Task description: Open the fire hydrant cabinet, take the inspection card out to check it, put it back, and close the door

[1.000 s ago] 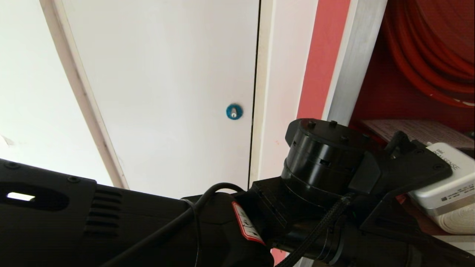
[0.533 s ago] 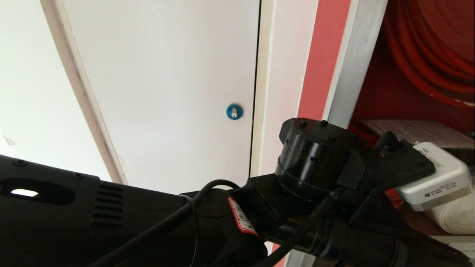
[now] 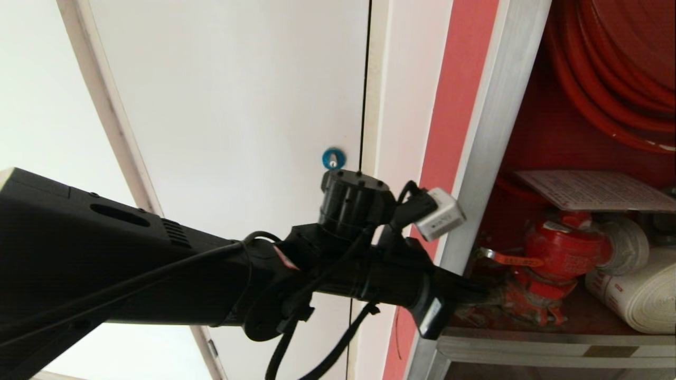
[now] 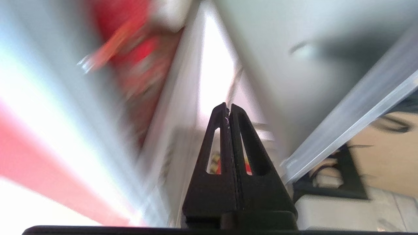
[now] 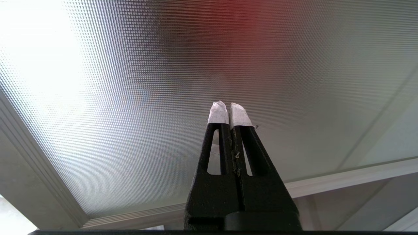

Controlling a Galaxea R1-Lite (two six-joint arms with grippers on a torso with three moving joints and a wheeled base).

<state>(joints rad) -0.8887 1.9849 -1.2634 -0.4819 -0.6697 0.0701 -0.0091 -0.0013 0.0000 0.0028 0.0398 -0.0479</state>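
The fire hydrant cabinet (image 3: 486,148) stands open at the right of the head view, red-lined, with a red hose coil (image 3: 607,79) up top and a red hydrant valve (image 3: 560,248) below. A white printed card (image 3: 591,190) lies just above the valve. My left arm reaches across from the left, and its gripper (image 3: 483,294) sits at the cabinet's lower left corner beside the valve. In the left wrist view this gripper (image 4: 227,106) is shut and holds nothing. The white door is in the head view. My right gripper (image 5: 230,109), white-taped at the tips, is shut and empty before a textured glass panel (image 5: 163,81).
Left of the cabinet is a plain white door with a round blue lock (image 3: 333,158). A white rolled hose (image 3: 639,295) lies on the cabinet floor at the right. A silver frame bar (image 4: 359,120) crosses the blurred left wrist view.
My left arm has swung away from the camera and toward the cabinet's lower left corner, uncovering the valve and the rolled hose. The right gripper has stayed still.
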